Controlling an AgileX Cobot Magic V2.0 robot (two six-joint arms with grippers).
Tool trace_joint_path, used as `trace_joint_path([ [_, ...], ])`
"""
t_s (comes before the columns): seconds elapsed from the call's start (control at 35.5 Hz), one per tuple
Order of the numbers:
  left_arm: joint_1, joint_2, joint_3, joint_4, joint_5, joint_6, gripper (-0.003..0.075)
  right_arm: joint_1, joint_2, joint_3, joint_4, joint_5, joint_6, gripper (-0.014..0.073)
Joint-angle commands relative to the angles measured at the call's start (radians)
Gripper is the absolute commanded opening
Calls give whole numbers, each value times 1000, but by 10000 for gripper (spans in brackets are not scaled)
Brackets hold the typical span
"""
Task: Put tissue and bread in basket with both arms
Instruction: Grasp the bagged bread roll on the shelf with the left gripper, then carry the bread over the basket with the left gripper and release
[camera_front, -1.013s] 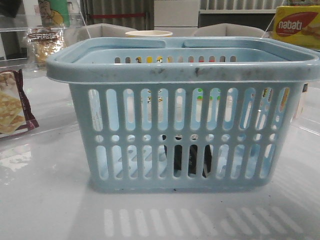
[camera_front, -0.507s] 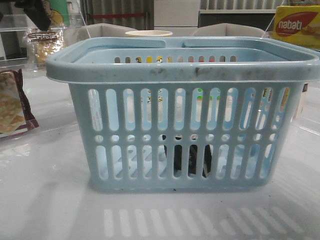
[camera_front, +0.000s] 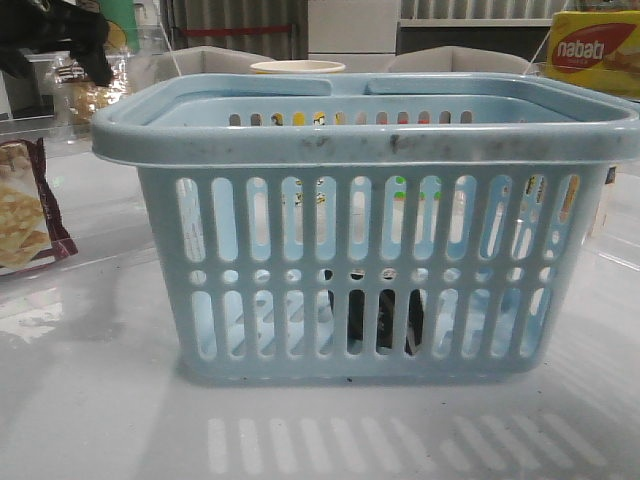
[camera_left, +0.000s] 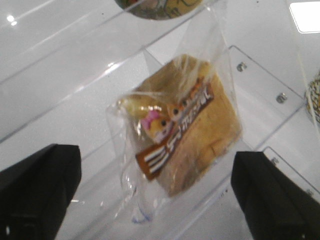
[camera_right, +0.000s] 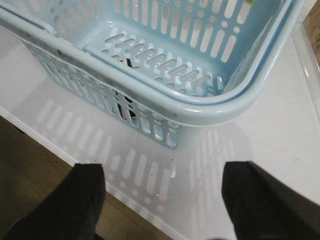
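Note:
The pale blue basket (camera_front: 380, 150) stands mid-table and also shows in the right wrist view (camera_right: 165, 95). The black tissue (camera_front: 385, 322) lies on the basket's floor, seen through the slots, and shows dark behind the slots in the right wrist view (camera_right: 127, 107). The bread (camera_front: 85, 98) in its clear wrapper sits at the far left behind the basket. In the left wrist view the bread (camera_left: 192, 125) lies between my open left gripper's (camera_left: 155, 200) fingers, apart from them. The left gripper (camera_front: 55, 55) hangs just above it. My right gripper (camera_right: 167, 205) is open and empty over the table's front edge.
A maroon-edged cracker packet (camera_front: 25, 215) lies at the left. A yellow nabati box (camera_front: 595, 50) stands at the far right, a cream cup (camera_front: 297, 68) behind the basket. A clear acrylic shelf (camera_left: 75, 75) surrounds the bread. The table's front edge (camera_right: 75, 150) borders brown floor.
My left gripper has come into the front view at the top left and moved down over the bread. The basket and tissue have not moved.

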Motion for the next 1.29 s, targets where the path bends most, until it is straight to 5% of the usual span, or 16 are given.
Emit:
trace_joint_path([
  [0.0,1,-9,-61,-9,-125,-9,653,-1,-4,-28,-7,-66,-11,589],
  [0.11,1,19,-64,-9,-147,-9,636,-1,-4,-28,-7,-66,-11,589],
  [0.42,1,26,-64,-2,-143,-9,360,-1,-4,-28,-7,-66,-11,589],
  [0.76,-1,-93,-65,-17,-63,-9,141,-1,-4,-28,-7,-66,-11,589],
  [1.07,-15,-295,-65,-117,181,-9,90,-1,-4,-28,-7,-66,-11,589],
  [1.27,-110,-365,-65,-117,327,51,90,-1,-4,-28,-7,-66,-11,589],
])
